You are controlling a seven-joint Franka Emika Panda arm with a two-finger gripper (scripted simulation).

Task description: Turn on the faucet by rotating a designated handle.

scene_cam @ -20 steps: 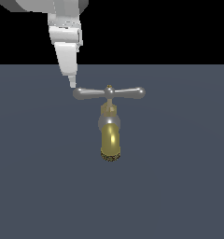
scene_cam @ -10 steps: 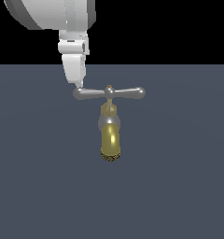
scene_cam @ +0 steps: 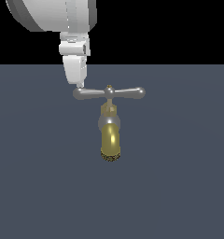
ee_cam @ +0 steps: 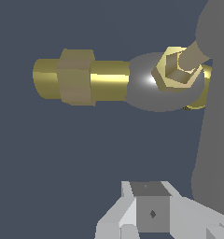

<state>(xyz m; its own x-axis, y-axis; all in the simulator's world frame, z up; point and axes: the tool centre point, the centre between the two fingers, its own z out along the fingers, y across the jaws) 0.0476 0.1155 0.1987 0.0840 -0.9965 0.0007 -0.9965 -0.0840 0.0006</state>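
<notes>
At the exterior view's left end of the silver crossbar handle (scene_cam: 108, 93), which caps the brass-spouted faucet (scene_cam: 110, 135) mid-desk, the gripper (scene_cam: 78, 85) touches only the rounded tip, jaws' spread impossible to tell, so a push could slide off the bulb without turning it.

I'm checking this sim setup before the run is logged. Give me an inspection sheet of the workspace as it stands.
Surface: plain dark blue-grey floor, bare apart from the faucet.
Job's things: faucet with golden spout toward the camera in the exterior view; handle level across its top.
Clutter: nothing seen.
Grippers: gripper tip sits at the handle's end on the exterior view's left, apparently touching; open or shut cannot be told.
Cables: nothing seen.
Surroundings: black background above the floor; nothing else seen.
</notes>
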